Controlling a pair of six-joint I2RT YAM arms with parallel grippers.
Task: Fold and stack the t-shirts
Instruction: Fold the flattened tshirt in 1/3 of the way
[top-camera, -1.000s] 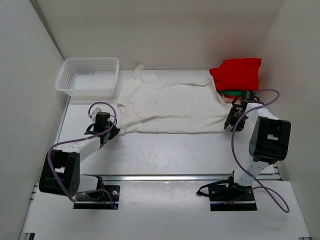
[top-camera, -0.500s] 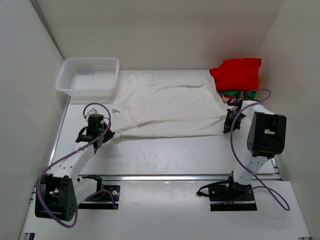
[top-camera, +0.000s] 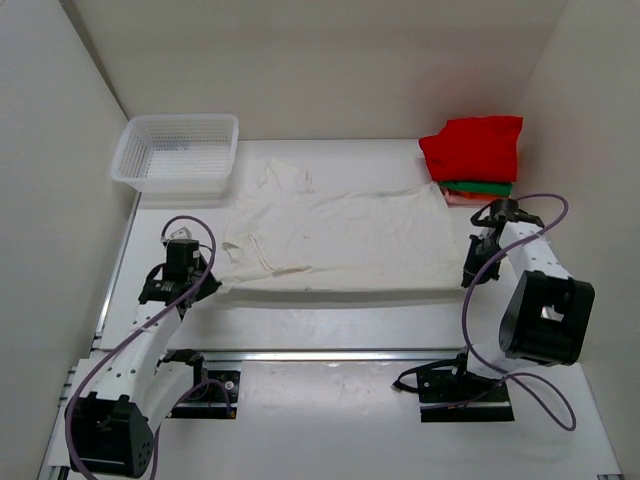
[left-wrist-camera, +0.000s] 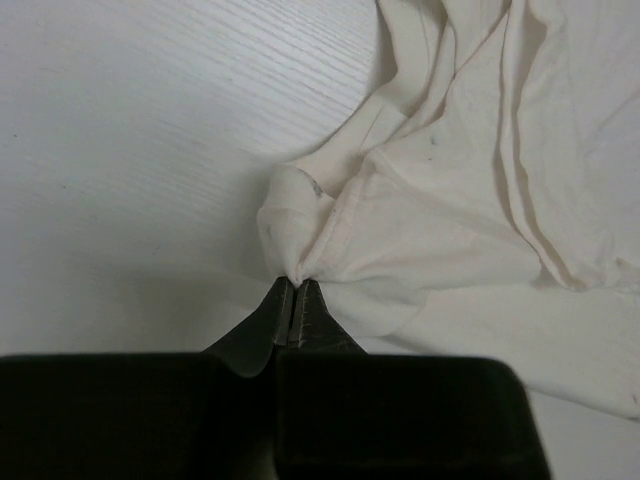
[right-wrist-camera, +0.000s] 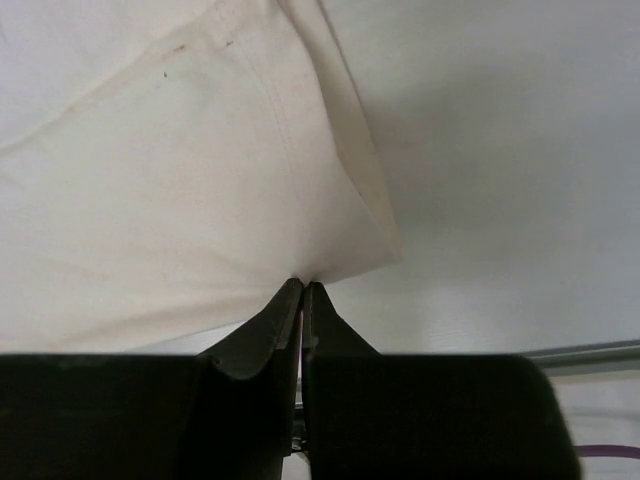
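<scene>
While low over the table (top-camera: 330, 325), left claw (left-wrist-camera: 297, 287) and right claw (right-wrist-camera: 303, 287) clenched on cream t-shirt (top-camera: 340, 235).

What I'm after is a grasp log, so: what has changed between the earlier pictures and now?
The left claw and right claw drew back toward the arm bases, dragging the cream t-shirt toward the near edge. The right claw closed on its near right corner. The left claw kept its pinch on the near left side. The white mesh basket and the folded stack, red t-shirt on top, stayed put.
</scene>
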